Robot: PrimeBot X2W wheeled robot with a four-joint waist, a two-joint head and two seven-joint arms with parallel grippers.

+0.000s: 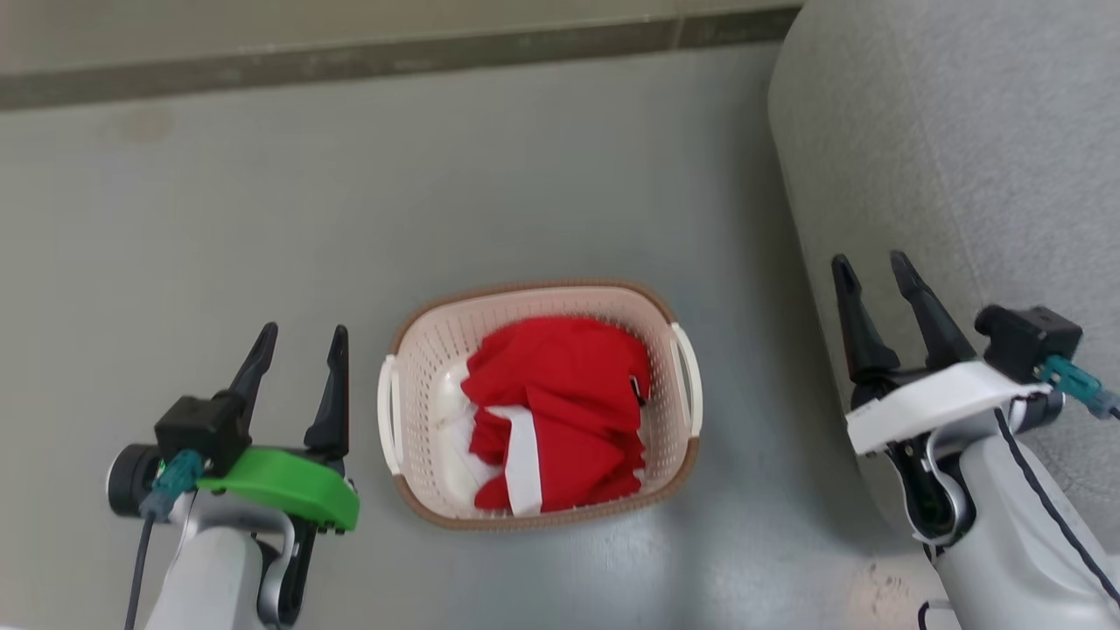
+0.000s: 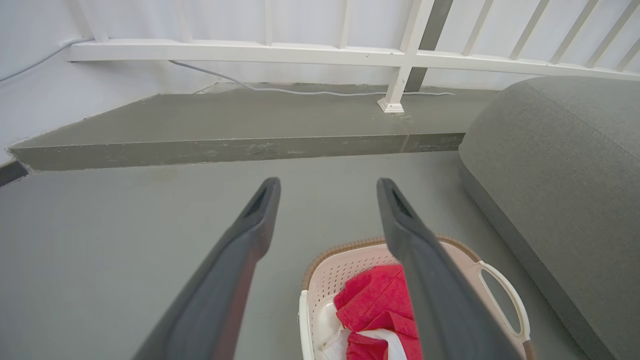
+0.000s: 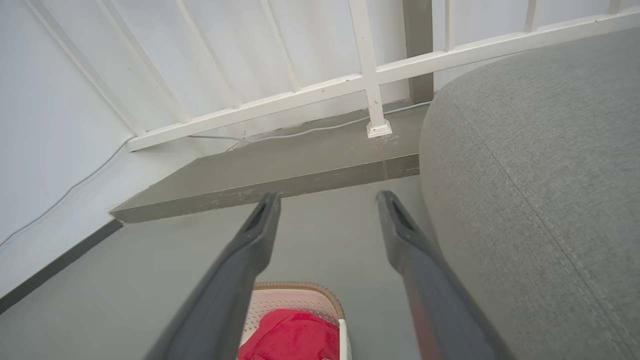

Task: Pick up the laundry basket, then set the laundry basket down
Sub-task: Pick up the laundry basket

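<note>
Laundry basket (image 1: 429,359) sits long axis crosswise, between left pincer (image 1: 304,328) and right pincer (image 1: 868,256), both released.

Long dark tapered fingers (image 1: 331,394); green cover (image 1: 280,486) behind left gripper (image 1: 302,337), white cover (image 1: 936,398) behind right gripper (image 1: 871,262); teal plugs (image 1: 1072,378), pale grey forearms (image 1: 210,577).

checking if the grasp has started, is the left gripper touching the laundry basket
Apart. The head view shows bare floor between the open left gripper and the laundry basket.
</note>
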